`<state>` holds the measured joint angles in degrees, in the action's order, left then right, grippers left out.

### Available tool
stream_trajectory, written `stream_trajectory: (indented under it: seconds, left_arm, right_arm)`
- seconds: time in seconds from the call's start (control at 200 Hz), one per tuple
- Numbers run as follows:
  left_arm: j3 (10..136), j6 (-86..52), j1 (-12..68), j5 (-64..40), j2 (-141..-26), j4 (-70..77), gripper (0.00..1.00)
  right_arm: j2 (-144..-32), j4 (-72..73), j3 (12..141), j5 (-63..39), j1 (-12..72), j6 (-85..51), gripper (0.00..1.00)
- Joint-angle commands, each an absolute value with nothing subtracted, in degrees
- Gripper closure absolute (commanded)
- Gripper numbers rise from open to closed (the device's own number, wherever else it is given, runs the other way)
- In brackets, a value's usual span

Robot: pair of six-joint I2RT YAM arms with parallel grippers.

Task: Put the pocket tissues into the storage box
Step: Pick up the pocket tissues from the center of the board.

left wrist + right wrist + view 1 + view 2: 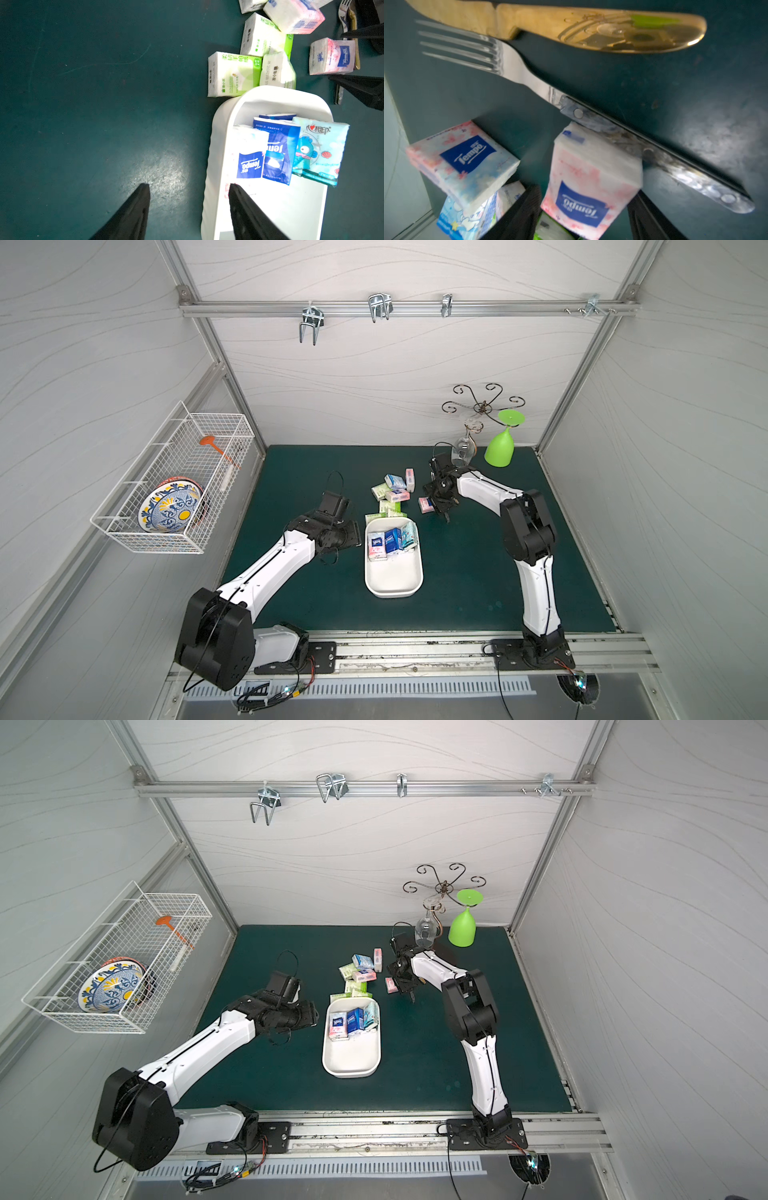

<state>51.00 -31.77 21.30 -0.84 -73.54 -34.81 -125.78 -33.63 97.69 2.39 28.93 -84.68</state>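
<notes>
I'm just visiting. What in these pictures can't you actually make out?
- Right wrist view: blur hides whether the right gripper is pressing the pink-and-white Tempo tissue pack between its jaws.
- Both top views: the right gripper hides nearly all of the silver fork and golden knife.
- Left wrist view: one end of the white plastic storage box runs off the picture's edge.

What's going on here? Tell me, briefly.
Two robot arms are packing pocket tissues into the storage box. Several packs already stand in it; more lie piled on the mat beyond it. The right gripper straddles a pink pack beside a fork; whether it pinches yet is unclear. The left gripper hovers open and empty by the box.
</notes>
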Motion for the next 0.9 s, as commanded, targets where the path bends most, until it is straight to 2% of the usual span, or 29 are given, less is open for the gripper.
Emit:
stream_trajectory:
  seconds: [0.0,0.1,0.215,0.37,0.69,0.895]
  left_arm:
    - [51.12,-32.08,21.05,-0.62,-72.2,-33.66,0.35]
    - [51.17,-31.9,21.09,-0.44,-72.07,-33.92,0.35]
    - [51.33,-31.9,21.12,-0.35,-72.13,-34.01,0.35]
    - [51.58,-31.99,21.09,-0.66,-72.34,-34.01,0.35]
    - [52.69,-31.55,20.65,-1.14,-72.87,-34.9,0.35]
    - [53.81,-31.25,20.52,-1.53,-73.79,-35.24,0.35]
  right_arm:
    - [-127.08,-36.45,98.48,3.22,29.71,-86.87,0.3]
    - [-127.78,-37.33,99.84,3.51,29.77,-85.9,0.37]
    - [-126.67,-36.71,98.89,4.58,29.71,-84.47,0.6]
    - [-123.57,-35.57,96.83,5.68,29.7,-79.11,0.68]
    - [-109.21,-32.94,85.95,5.89,29.73,-62.07,0.71]
    - [-100.02,-35.89,82.78,1.49,30.71,-48.87,0.71]
